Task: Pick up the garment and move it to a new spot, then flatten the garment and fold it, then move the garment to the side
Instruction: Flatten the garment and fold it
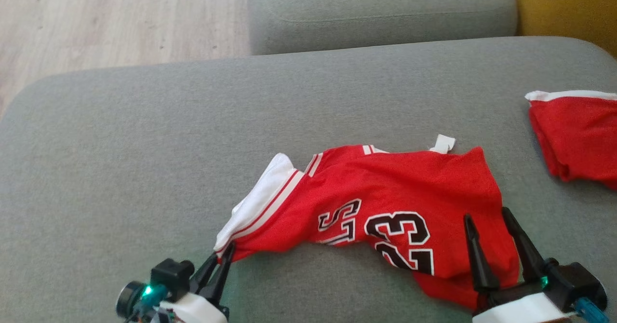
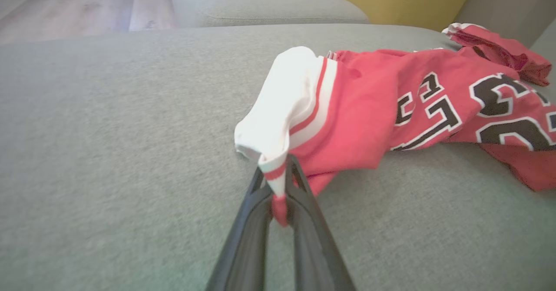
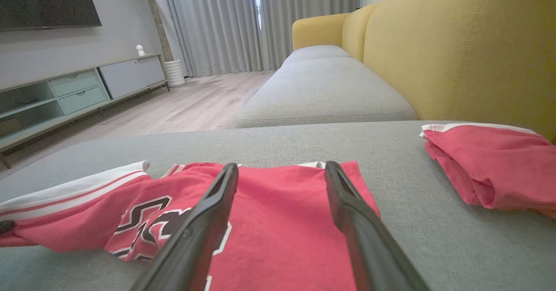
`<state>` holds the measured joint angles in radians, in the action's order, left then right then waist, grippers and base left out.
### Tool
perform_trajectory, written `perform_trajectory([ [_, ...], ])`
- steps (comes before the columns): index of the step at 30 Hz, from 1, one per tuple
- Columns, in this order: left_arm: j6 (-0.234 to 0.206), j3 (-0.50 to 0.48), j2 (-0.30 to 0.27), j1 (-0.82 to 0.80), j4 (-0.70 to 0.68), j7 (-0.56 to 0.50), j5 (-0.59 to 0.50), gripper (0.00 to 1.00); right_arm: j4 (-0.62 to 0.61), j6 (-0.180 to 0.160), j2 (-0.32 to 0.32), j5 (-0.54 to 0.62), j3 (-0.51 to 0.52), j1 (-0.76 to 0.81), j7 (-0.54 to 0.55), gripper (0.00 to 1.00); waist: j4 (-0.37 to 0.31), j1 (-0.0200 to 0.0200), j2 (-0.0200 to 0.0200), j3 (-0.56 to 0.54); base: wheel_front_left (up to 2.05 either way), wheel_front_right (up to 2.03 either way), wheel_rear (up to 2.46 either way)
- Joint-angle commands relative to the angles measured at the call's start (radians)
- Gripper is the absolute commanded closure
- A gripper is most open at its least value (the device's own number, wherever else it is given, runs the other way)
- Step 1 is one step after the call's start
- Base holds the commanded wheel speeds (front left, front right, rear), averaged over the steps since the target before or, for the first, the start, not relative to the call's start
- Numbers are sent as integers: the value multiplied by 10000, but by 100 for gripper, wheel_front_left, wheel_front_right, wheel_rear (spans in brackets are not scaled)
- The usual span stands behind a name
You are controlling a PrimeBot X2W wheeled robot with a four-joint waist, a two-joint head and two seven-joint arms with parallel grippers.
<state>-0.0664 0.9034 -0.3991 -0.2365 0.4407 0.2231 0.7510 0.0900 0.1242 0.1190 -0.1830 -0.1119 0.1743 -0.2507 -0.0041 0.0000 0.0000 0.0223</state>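
Two dark-fingered grippers are showing along the bottom of the head view, over a grey sofa cushion, with wooden floor lying at eleven o'clock. At seven o'clock the left gripper is clenching its jaws on the striped edge of the red jersey. In the left wrist view that gripper is pinching a fold of white and red trim, which is hanging down between the fingers. The jersey is lying rumpled on the cushion, spreading from the pinched corner toward five o'clock, its black number 23 facing up and a small white tag poking out at its far edge. At five o'clock the right gripper is standing with its jaws spread wide above the jersey's right part, grasping nothing; whether its tips are touching the cloth I cannot tell. The right wrist view is showing this gripper with red fabric between and beneath the fingers. At three o'clock a second red garment is sitting folded, apart from the jersey. At one o'clock a yellow backrest is rising beside a far cushion.
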Motion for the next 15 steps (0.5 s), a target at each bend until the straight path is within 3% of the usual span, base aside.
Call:
perform_trajectory([
  [1,-324,-552,-454,-289,-526,196,-25,100,-326,65,233,73,-162,-279,-111,0,172,0,0,33,0,0,0],
  [3,-537,-627,-508,-82,-840,220,-3,100,-312,65,249,77,-172,-244,-111,0,282,0,0,41,0,0,0],
  [4,-576,-643,-515,18,-961,192,67,0,-300,65,257,80,-200,-239,-111,0,307,0,0,45,0,0,0],
  [11,-57,-777,-754,518,-2218,-1072,1398,0,-322,65,349,65,-308,-303,-111,0,378,0,0,201,0,0,0],
  [15,-400,-1526,-1370,482,-3128,-1041,1791,0,-333,65,429,81,-340,-345,-111,0,365,0,0,304,0,0,0],
])
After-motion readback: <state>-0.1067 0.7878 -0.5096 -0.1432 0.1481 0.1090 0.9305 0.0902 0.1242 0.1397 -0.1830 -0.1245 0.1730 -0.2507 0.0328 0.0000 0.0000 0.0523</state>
